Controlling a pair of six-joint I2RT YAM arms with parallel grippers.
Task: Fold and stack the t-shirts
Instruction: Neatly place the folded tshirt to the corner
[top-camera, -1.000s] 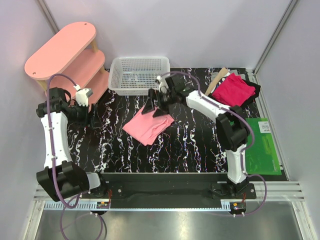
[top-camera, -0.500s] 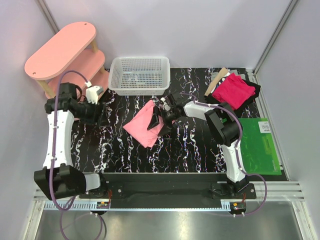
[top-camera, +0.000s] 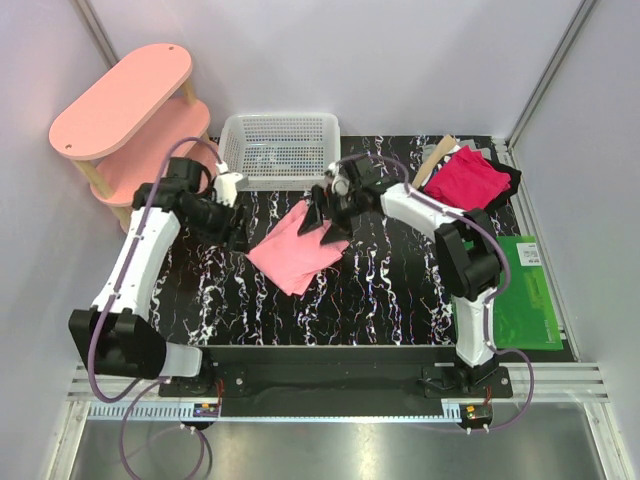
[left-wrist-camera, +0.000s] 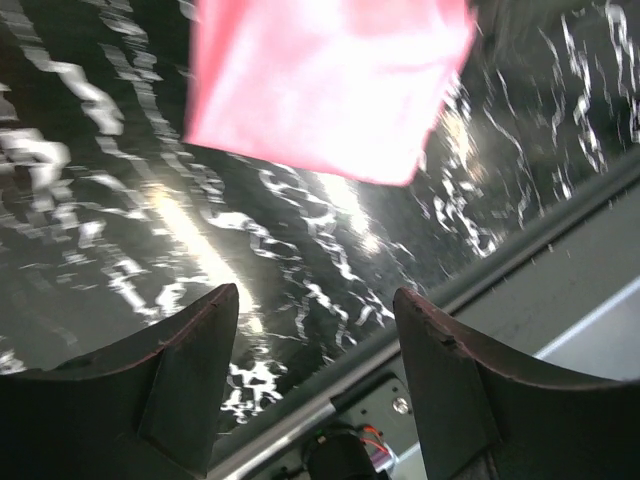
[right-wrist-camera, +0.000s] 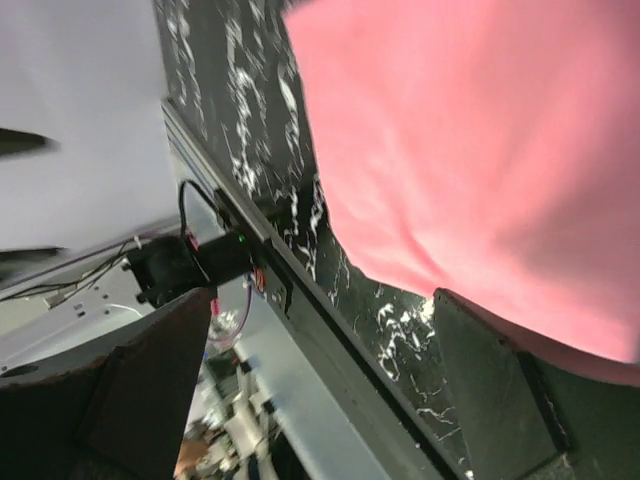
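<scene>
The pink shirt (top-camera: 297, 252) is lying on the table (top-camera: 400, 290) as a compact, roughly square shape, so its folding is looking largely done. One corner, right under the right gripper (top-camera: 322, 225), is standing up a little and may need flattening. That gripper is hanging over this far corner with its fingers (right-wrist-camera: 140, 390) spread as wide as they go and nothing between them. In the right wrist view the pink cloth is filling the space just ahead of and beyond the fingertips, apart from them.

The left gripper (top-camera: 238, 238) is sitting just beside the opposite edge of the pink shirt. Its fingers (left-wrist-camera: 190, 370) are parted to a moderate gap and holding nothing. In the left wrist view only bare table is showing between them, with the shirt's edge lying ahead of the tips.

The red shirt (top-camera: 468, 180) is resting well apart from both grippers, out past the right one, on top of a dark pile (top-camera: 508, 178). It is looking bunched rather than crisply squared, though I cannot tell how well it is folded.

By my reading, one shirt is close to finished and neither is being gripped. The stacking is not yet done: the two shirts are lying in separate places. Whichever one goes on top is going to need lifting by an edge and carrying across.
</scene>
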